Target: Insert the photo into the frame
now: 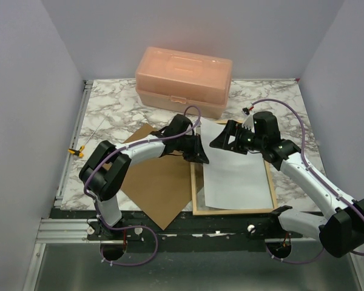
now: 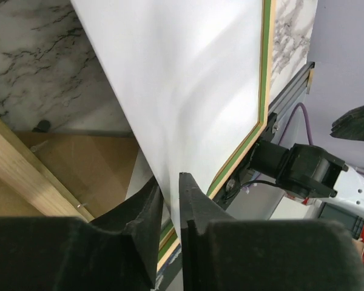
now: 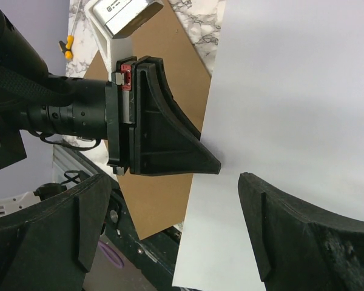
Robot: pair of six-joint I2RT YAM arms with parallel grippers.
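Observation:
The photo (image 1: 236, 170) shows only its plain white side and lies tilted over the frame (image 1: 196, 193), whose pale wood rim sticks out along the left and near edges. My left gripper (image 1: 201, 156) is shut on the photo's left edge. In the left wrist view the two fingers (image 2: 191, 206) pinch the white sheet (image 2: 188, 79), with the frame's green rim (image 2: 264, 91) beyond. My right gripper (image 1: 226, 139) is open and empty, hovering over the photo's far left part. In the right wrist view its jaws (image 3: 173, 182) stand wide apart above the sheet (image 3: 279, 91), facing the left gripper (image 3: 170, 139).
The brown backing board (image 1: 155, 179) lies left of the frame, under my left arm. A peach plastic box (image 1: 185, 82) stands at the back. A small yellow object (image 1: 77, 151) sits at the left edge by the metal rail (image 1: 67, 157). The marble table (image 1: 112, 109) ends in walls.

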